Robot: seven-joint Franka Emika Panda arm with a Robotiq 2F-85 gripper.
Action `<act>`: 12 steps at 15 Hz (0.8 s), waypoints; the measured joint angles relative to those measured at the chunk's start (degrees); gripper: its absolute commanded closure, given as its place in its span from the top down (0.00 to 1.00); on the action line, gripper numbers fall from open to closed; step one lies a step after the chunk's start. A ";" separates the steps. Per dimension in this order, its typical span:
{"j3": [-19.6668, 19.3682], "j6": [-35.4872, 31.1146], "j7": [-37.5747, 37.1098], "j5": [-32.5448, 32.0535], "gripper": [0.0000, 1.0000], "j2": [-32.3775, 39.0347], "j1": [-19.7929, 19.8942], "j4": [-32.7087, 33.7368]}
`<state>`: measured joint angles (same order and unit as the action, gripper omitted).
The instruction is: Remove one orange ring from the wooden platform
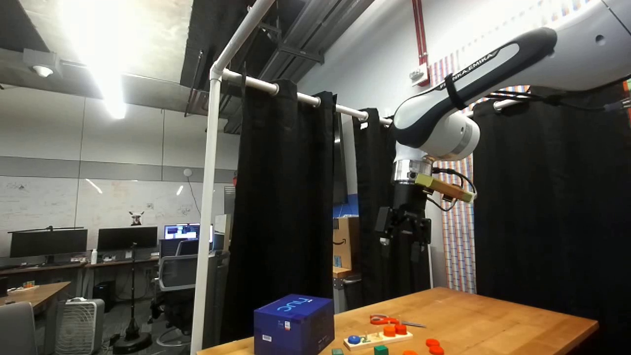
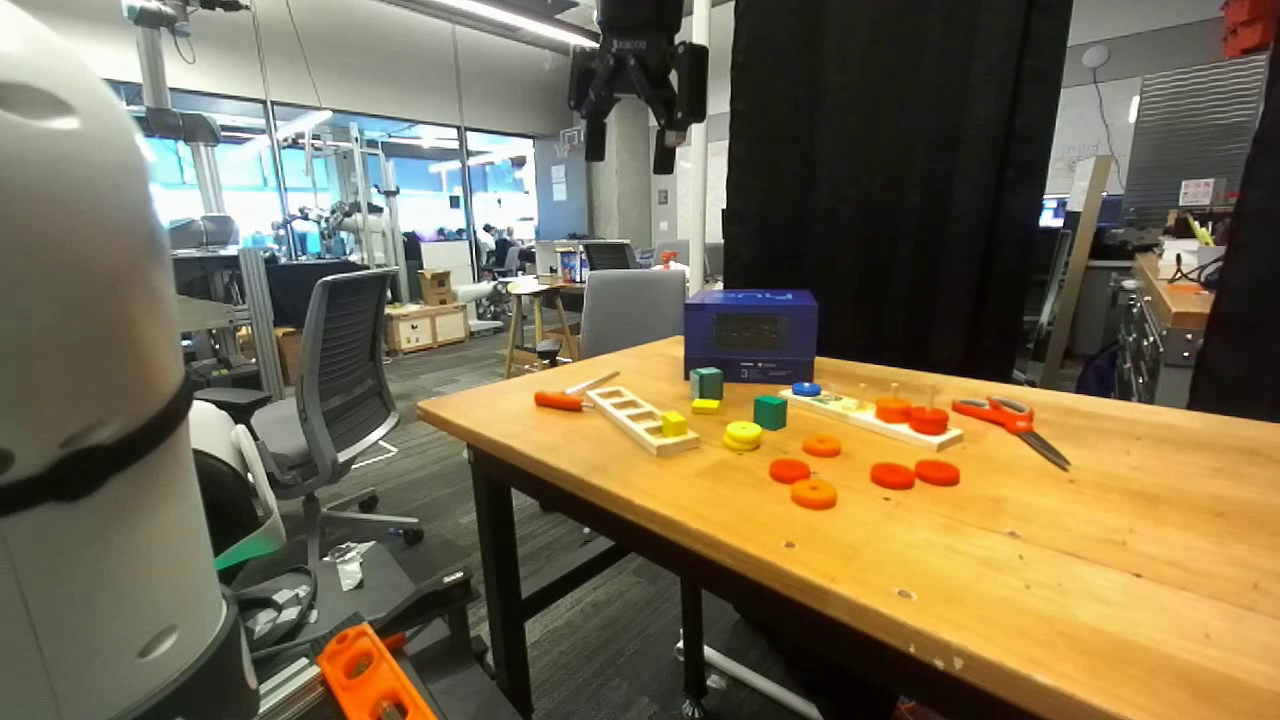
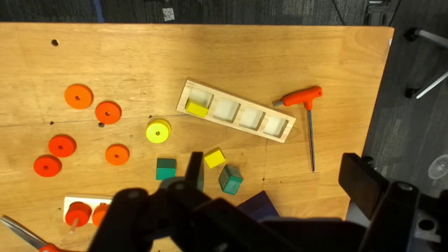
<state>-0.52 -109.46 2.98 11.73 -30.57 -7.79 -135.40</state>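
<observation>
The wooden platform (image 2: pixel 868 420) with upright pegs stands on the table; it also shows in an exterior view (image 1: pixel 377 343). It bears a blue ring (image 2: pixel 806 389), an orange ring (image 2: pixel 893 408) and red rings (image 2: pixel 929 421) stacked at its end. In the wrist view, the platform (image 3: pixel 87 201) is at the lower left, partly hidden by the gripper, and its orange ring (image 3: pixel 99 213) is partly covered. My gripper (image 2: pixel 630 152) is open and empty, high above the table. It also shows in an exterior view (image 1: pixel 400 246) and the wrist view (image 3: pixel 276 175).
Loose orange rings (image 3: pixel 117 154), red rings (image 3: pixel 62 145) and yellow rings (image 3: pixel 158 131) lie on the table. Scissors (image 2: pixel 1010 415) lie beside the platform. A slotted tray (image 2: pixel 640 422), green blocks (image 2: pixel 770 411), an orange-handled hex key (image 3: pixel 302 96) and a blue box (image 2: pixel 750 335) also stand or lie there.
</observation>
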 measured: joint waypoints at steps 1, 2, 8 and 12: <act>0.03 0.05 0.00 0.00 1.00 0.03 0.06 -0.08; 0.04 0.07 0.00 0.00 1.00 0.12 0.21 -0.25; 1.32 0.33 -10.94 -0.08 1.00 4.43 4.34 0.39; 2.81 0.13 -22.66 -0.07 1.00 11.36 6.56 6.06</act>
<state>2.29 -109.33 -19.68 11.66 -19.21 -1.23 -129.34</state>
